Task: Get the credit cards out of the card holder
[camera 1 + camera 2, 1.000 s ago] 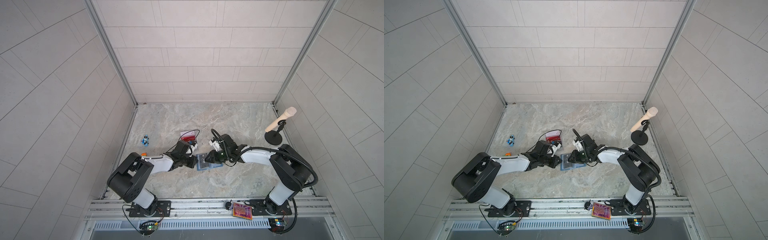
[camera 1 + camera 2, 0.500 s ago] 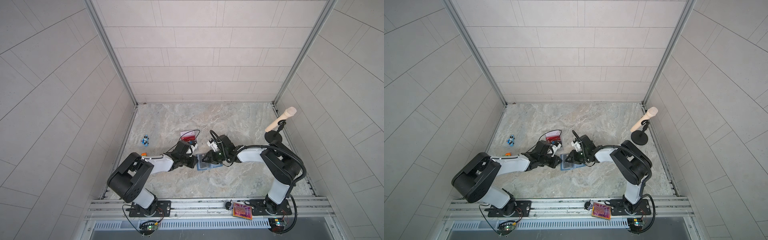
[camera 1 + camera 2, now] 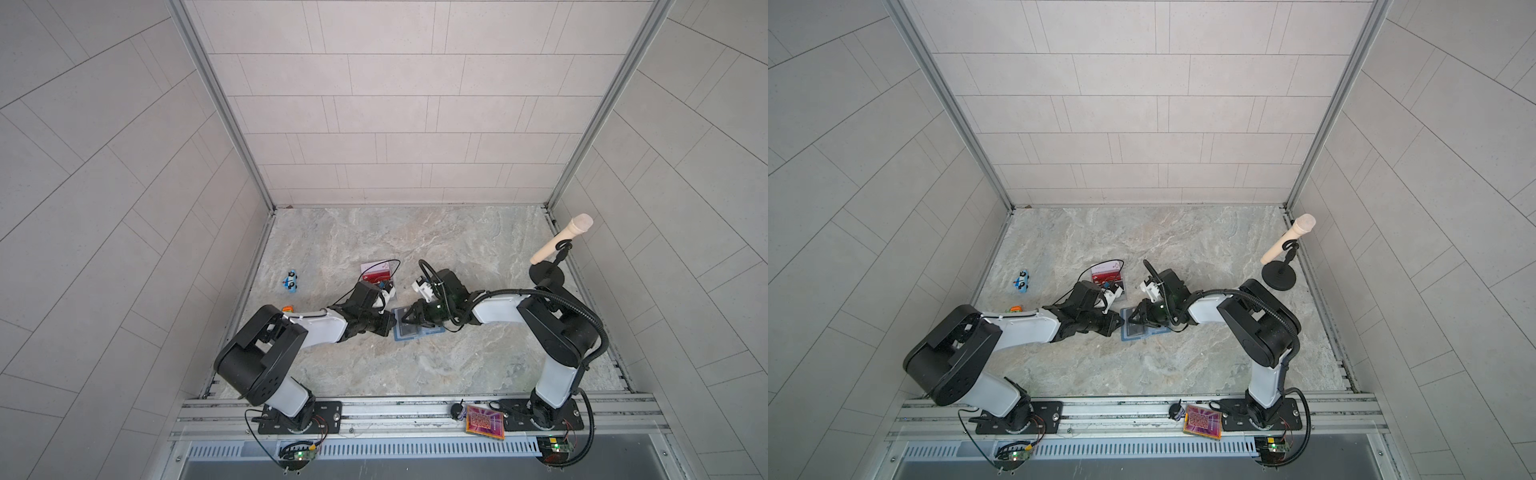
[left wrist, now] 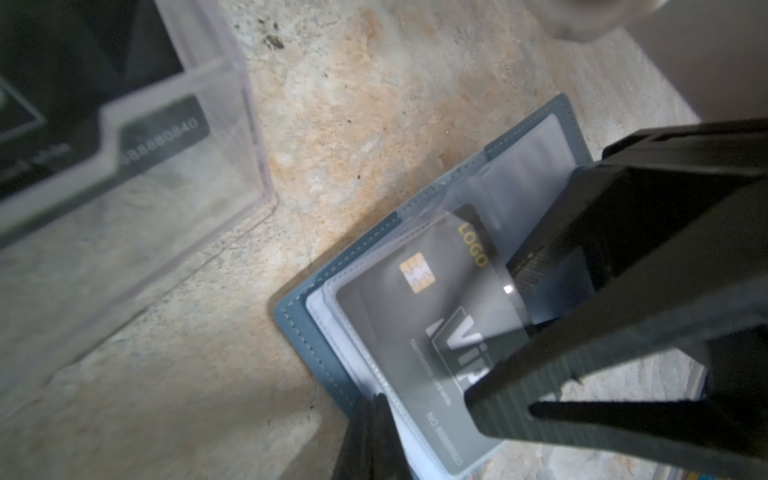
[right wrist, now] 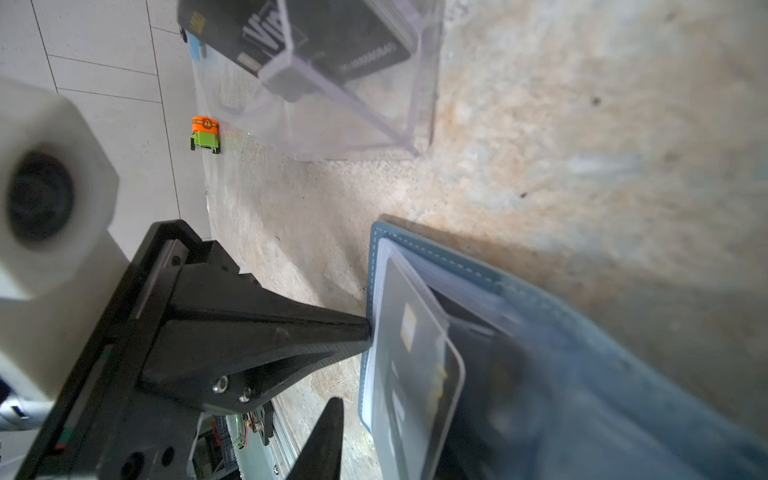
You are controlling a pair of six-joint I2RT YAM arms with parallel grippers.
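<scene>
The slate-blue card holder [image 3: 411,331] lies open on the marble floor in both top views [image 3: 1137,331]. A dark grey "VIP" credit card [image 4: 419,316] sits in its raised clear sleeve [image 5: 415,353]. My left gripper [image 4: 374,432] is shut, its tip pressed on the holder's edge [image 5: 365,332]. My right gripper [image 5: 405,386] stands open astride that sleeve. One of its fingers [image 4: 540,399] lies over the card and the other reaches under the sleeve. A red credit card [image 3: 377,273], a pale one [image 3: 371,265] and a dark one [image 5: 316,33] stand in the clear acrylic stand [image 4: 245,137].
A blue toy car [image 3: 291,281] and an orange-green toy [image 3: 287,309] lie near the left wall. A microphone on a black stand [image 3: 559,243] rises at the right wall. An orange-pink patterned tile [image 3: 485,422] rests on the front rail.
My right gripper has slid left over the card holder while its arm's elbow swung. The left arm has not moved.
</scene>
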